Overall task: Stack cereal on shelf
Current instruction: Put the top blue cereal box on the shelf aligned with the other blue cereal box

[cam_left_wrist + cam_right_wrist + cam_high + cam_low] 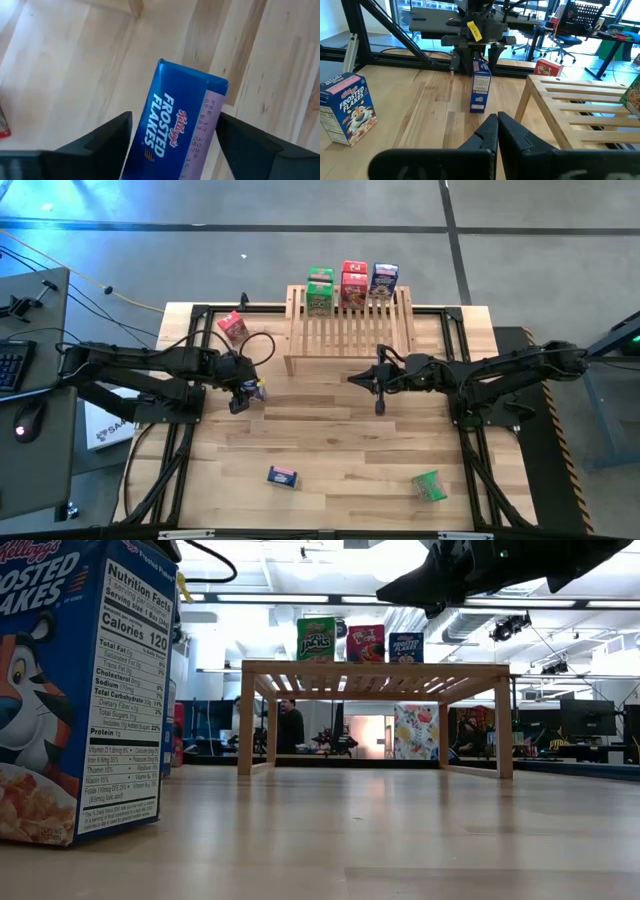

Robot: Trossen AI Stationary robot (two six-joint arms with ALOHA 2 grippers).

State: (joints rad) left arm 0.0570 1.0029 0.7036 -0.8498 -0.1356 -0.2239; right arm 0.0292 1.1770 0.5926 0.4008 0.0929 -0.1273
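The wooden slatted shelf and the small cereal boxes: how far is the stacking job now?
Done: green, red and blue boxes stand along the far edge of the light-wood slatted shelf. In hand: the left gripper brackets an upright blue Frosted Flakes box, fingers open. Left: a red box beside the shelf, a blue box and a green box near the table's front. The right gripper waits, shut.

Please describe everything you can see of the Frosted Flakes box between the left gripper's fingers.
The Frosted Flakes box is small blue cardboard with white lettering and a pale top flap printed with a date. It stands upright on the wooden table, to the left of the shelf. The left gripper is above it, one finger on each side; whether they touch the box cannot be told.
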